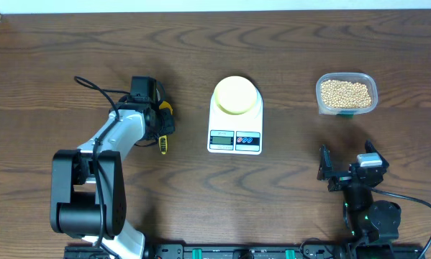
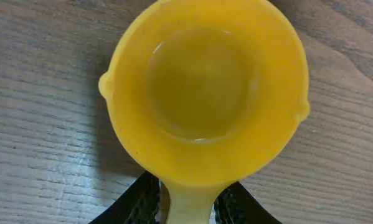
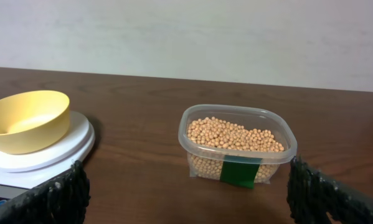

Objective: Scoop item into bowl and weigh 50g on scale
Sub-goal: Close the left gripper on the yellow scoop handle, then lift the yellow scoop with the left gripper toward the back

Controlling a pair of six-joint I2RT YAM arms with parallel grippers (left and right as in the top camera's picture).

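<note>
The tan beans (image 1: 346, 91) fill a clear plastic tub at the back right, also in the right wrist view (image 3: 233, 134). The empty pale-yellow bowl (image 1: 235, 94) stands on the white scale (image 1: 234, 138); both show at the left of the right wrist view, the bowl (image 3: 27, 118) on the scale (image 3: 52, 154). My left gripper (image 1: 156, 119) is part open around the handle of a yellow scoop (image 2: 208, 93), whose empty cup sits over the wood; the fingers (image 2: 187, 200) stand either side of the handle. My right gripper (image 1: 347, 162) is open and empty, in front of the tub (image 3: 195, 199).
The clear tub (image 3: 192, 127) carries a green label on its near side. Only the scoop's handle end (image 1: 163, 146) and part of its cup show overhead, left of the scale. The brown wooden table (image 1: 71, 50) ends at a pale wall behind.
</note>
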